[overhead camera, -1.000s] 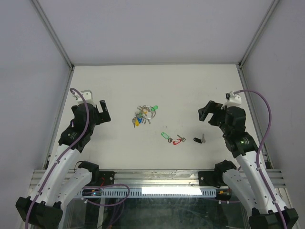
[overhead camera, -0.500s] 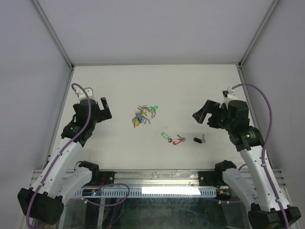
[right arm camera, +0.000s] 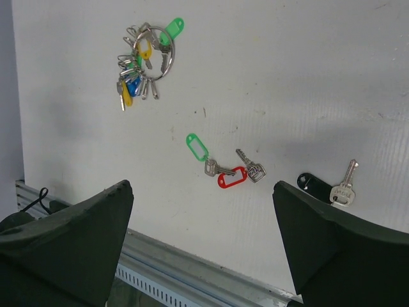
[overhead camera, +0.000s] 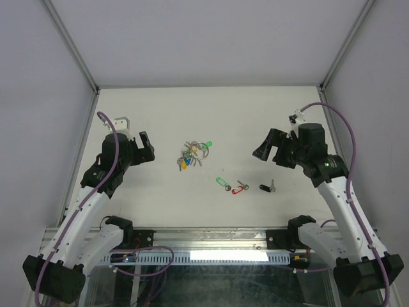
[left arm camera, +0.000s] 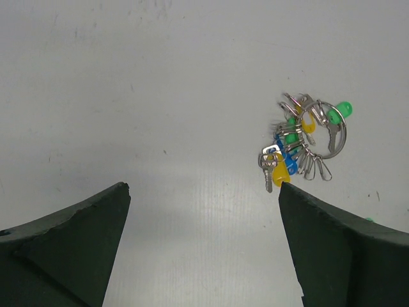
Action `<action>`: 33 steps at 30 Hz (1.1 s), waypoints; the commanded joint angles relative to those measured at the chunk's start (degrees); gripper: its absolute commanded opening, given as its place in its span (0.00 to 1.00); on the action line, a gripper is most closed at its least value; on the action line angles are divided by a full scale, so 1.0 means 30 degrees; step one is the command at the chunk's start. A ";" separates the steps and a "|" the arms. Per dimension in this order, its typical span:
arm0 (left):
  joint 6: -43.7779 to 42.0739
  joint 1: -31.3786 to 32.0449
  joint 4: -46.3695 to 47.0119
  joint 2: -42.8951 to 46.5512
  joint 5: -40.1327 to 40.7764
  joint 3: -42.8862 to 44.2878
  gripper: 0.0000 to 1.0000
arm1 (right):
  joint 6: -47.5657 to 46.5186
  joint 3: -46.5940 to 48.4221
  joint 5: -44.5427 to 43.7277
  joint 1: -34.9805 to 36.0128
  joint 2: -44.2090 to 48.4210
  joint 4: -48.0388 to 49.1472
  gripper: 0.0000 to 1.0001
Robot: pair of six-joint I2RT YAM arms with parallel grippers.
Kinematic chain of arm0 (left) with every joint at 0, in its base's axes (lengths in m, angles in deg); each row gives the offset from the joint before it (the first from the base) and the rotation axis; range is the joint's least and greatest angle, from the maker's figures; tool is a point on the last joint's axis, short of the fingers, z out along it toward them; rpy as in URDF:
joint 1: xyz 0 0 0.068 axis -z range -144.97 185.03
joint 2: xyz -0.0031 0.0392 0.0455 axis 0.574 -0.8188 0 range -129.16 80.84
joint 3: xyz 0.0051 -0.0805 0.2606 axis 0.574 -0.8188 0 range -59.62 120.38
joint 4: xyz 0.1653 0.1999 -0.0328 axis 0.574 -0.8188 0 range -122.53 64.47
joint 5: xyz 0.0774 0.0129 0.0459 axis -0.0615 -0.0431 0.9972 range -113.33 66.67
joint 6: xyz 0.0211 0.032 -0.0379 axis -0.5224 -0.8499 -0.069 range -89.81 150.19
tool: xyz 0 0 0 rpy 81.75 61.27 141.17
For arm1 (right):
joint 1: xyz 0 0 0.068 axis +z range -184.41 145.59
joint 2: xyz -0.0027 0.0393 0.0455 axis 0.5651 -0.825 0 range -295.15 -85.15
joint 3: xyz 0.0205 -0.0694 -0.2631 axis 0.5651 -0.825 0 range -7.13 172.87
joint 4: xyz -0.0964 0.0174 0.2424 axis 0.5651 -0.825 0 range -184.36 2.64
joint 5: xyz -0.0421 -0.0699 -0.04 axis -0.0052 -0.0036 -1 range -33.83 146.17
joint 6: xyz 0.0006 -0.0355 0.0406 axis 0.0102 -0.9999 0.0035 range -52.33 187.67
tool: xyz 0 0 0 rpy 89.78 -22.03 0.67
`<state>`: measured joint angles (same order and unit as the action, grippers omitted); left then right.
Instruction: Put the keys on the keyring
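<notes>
The three keys (overhead camera: 238, 186) lie in a row near the worktop's (overhead camera: 255, 109) front edge, closest to the right gripper (overhead camera: 263, 146). Its jaws are wide. The keyring (overhead camera: 193, 153) lies nearer the left gripper (overhead camera: 146, 148), which is wide too and holds nothing.

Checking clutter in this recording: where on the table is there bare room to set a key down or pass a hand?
Bare: the whole far strip of the table behind the keyring; also the gap between the keyring and the right hand. Crowded: the near middle, where the green-tagged key, red-tagged key and black-tagged key lie in a row.
</notes>
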<state>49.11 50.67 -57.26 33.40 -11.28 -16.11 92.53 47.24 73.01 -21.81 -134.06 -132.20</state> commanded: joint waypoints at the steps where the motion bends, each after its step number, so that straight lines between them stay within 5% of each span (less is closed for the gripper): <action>1: -0.1121 -0.0243 0.1407 0.0419 -0.0693 0.0884 0.99 | -0.0255 0.0783 -0.1206 0.1246 -0.1927 0.1823 0.93; 7: -0.1792 -0.0215 0.1717 0.0668 0.0631 0.0621 0.99 | 0.0127 0.0723 -0.3789 0.4844 -0.5142 0.4720 0.89; 13: -0.2027 -0.0221 0.1449 0.0325 0.0030 0.0535 0.99 | 0.0160 0.1412 -0.2935 0.7115 -0.9701 0.8797 0.79; 22: 0.2029 0.1132 0.4633 -0.2243 -0.2140 -0.0370 0.95 | -0.0575 0.4154 -0.1294 0.7038 -1.5475 1.1184 0.70; 33: 0.1292 0.1987 1.1889 -1.1043 -0.4470 0.0602 0.76 | 0.0631 0.3761 0.2185 0.5281 -1.8395 1.4672 0.68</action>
<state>53.33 55.72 -32.95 5.93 -19.72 -16.90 92.64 56.86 75.05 -5.00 -187.48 -95.21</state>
